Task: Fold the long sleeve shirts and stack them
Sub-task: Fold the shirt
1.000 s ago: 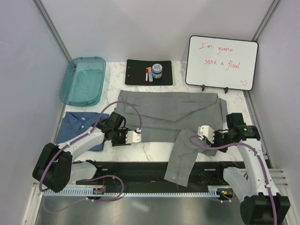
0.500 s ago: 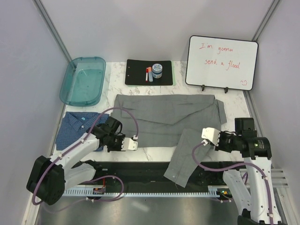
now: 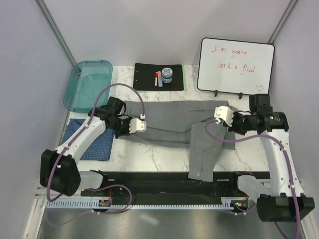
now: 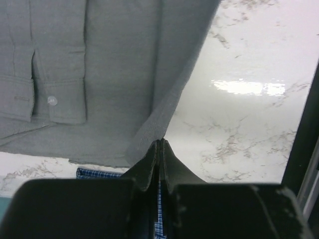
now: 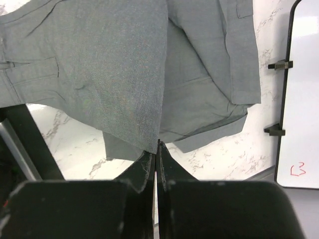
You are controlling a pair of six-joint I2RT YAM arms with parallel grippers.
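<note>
The grey long sleeve shirt (image 3: 169, 117) lies spread across the middle of the table, its near edge raised at both ends. My left gripper (image 3: 141, 125) is shut on its near left edge, and the left wrist view shows the cloth (image 4: 99, 74) pinched at the closed tips (image 4: 160, 142). My right gripper (image 3: 218, 113) is shut on the right part of the shirt, whose fabric (image 5: 99, 59) hangs from the closed tips (image 5: 158, 143). One sleeve (image 3: 202, 154) droops toward the near edge. The blue checked shirt (image 3: 92, 145) lies folded at the left, partly under my left arm, and shows as a blue strip (image 4: 97, 173) below the grey hem.
A teal plastic tray (image 3: 88, 85) stands at the back left. A black mat (image 3: 144, 77) with a jar and markers lies at the back centre. A whiteboard (image 3: 236, 66) leans at the back right. A black rail (image 3: 149, 180) runs along the near edge.
My left gripper closed on the grey shirt's near edge. Both grippers then moved back from the near edge, carrying that edge over the shirt. The sleeve now hangs straighter.
</note>
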